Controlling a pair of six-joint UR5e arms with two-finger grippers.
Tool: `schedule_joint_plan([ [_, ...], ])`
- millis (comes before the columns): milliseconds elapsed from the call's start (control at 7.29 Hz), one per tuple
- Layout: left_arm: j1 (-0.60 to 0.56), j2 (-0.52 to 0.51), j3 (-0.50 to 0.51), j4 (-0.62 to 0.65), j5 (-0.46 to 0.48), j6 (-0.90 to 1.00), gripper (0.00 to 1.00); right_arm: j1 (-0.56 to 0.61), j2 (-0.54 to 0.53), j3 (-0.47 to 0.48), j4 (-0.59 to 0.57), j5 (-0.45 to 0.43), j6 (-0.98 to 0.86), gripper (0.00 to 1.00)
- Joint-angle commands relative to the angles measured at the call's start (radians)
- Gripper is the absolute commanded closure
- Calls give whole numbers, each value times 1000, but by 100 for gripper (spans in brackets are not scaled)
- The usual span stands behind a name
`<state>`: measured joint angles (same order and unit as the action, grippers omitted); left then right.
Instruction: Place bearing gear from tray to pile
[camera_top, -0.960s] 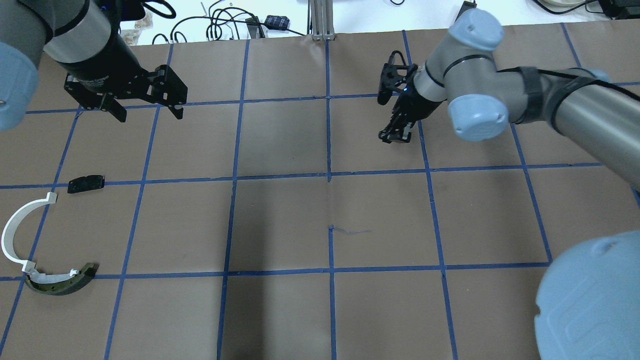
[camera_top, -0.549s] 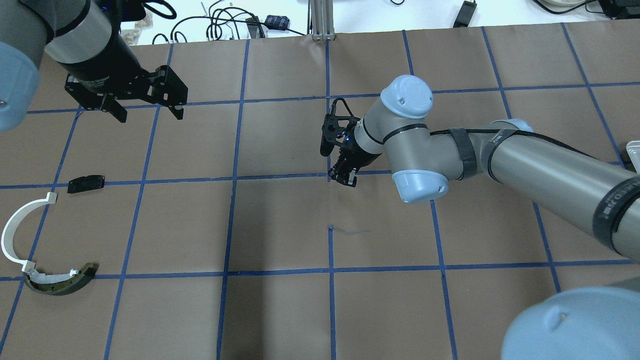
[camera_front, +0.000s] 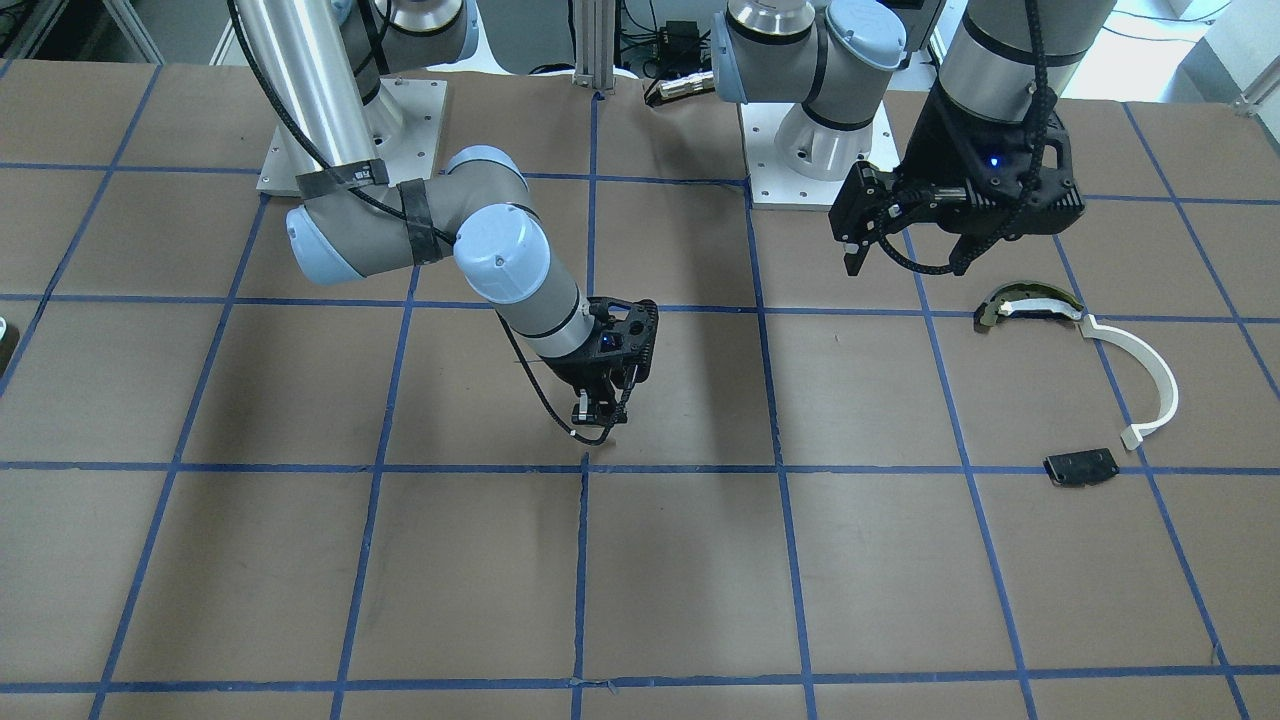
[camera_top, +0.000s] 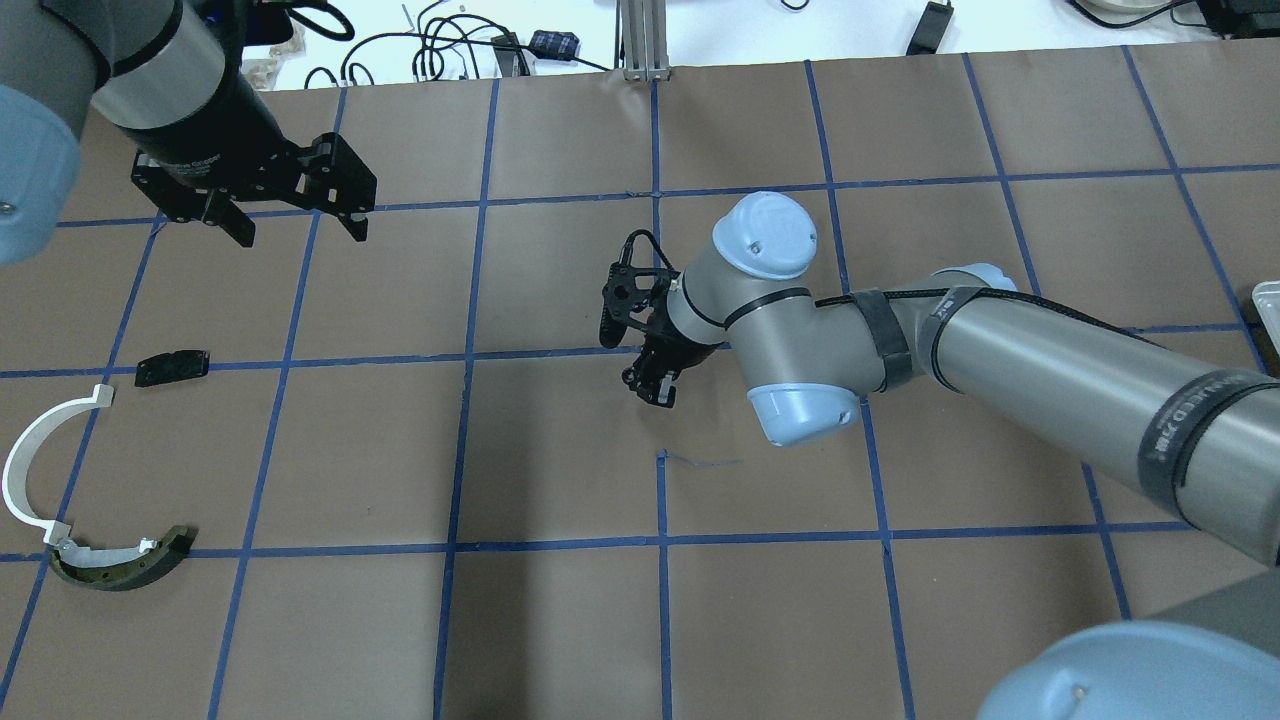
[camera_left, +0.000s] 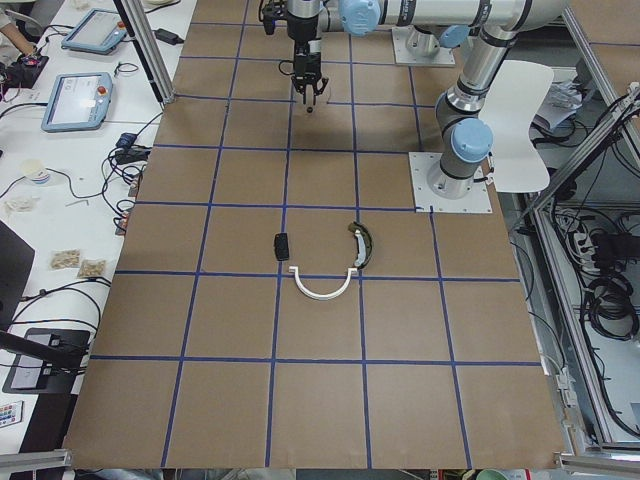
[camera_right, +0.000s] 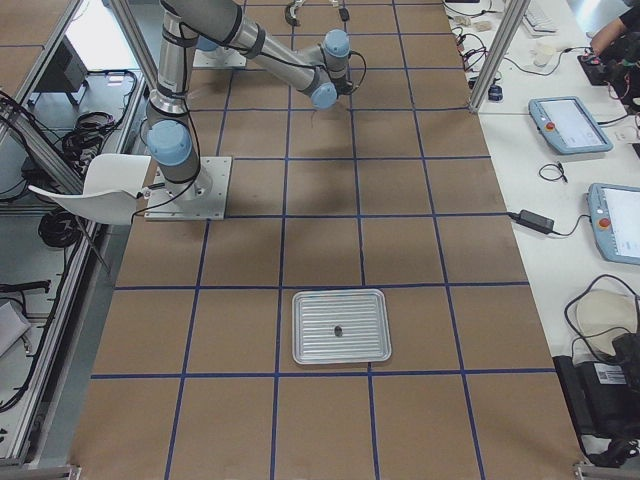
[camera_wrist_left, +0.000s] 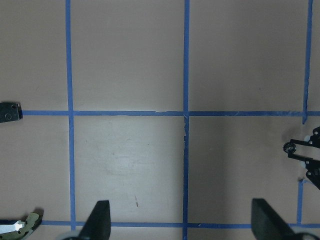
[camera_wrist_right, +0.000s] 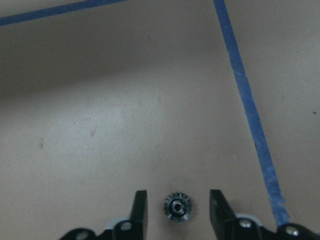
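- Right wrist-mounted view, item one: bearing gear (camera_wrist_right: 178, 207), small and toothed, seen face-on at the bottom centre of the frame, between the two fingers (camera_wrist_right: 140, 210) of the right gripper (camera_top: 650, 386).
- Grip: the jaws stand a little wider than the gear, with a sliver of brown table (camera_top: 560, 620) showing on either side. Whether anything bears on the gear out of sight, or whether it rests on the table, cannot be told.
- Position, overhead view: the right gripper is near the centre of the frame, just below a blue tape line (camera_top: 560, 352). The gear is too small to make out there.
- Source: tray (camera_right: 360, 348), lower centre of the exterior right view, well apart from the right gripper. One dark speck (camera_right: 338, 330) lies in it, too small to identify.
- Destination: pile, lower left of the overhead frame.
  - White curved strip (camera_top: 25, 455), its lower end meeting the dark arc piece (camera_top: 125, 568).
  - Black plate (camera_top: 172, 367), apart from the other two, above them in the frame.
- Left gripper (camera_top: 298, 228): upper left of the overhead frame, fingers spread wide, nothing between them.
- Progress, as judged: the gear is out of the tray and roughly midway across.
- Remaining: the crossing toward the lower left and the set-down beside the three parts. The pile lies on the left arm's side, so a hand-over may be called for.
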<state>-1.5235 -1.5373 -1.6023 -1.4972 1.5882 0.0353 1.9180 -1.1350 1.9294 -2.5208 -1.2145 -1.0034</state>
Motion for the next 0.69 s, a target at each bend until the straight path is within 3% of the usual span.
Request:
schedule_joint_plan([
  [0, -3, 0, -5, 0, -4, 0, 0, 1, -5, -9, 3, -13, 46, 0],
  [137, -13, -9, -8, -2, -5, -17, 0, -46, -15, -3, -1, -83, 58, 0],
  [274, -23, -23, -27, 0, -14, -64, 0, -145, -37, -3, 10, -261, 251, 0],
  [411, -59, -38, -63, 20, -17, -127, 0, -251, -107, 0, 39, -310, 440, 0],
  [549, -128, -62, -91, 61, -11, -149, 0, -364, -164, -9, 138, -309, 471, 0],
])
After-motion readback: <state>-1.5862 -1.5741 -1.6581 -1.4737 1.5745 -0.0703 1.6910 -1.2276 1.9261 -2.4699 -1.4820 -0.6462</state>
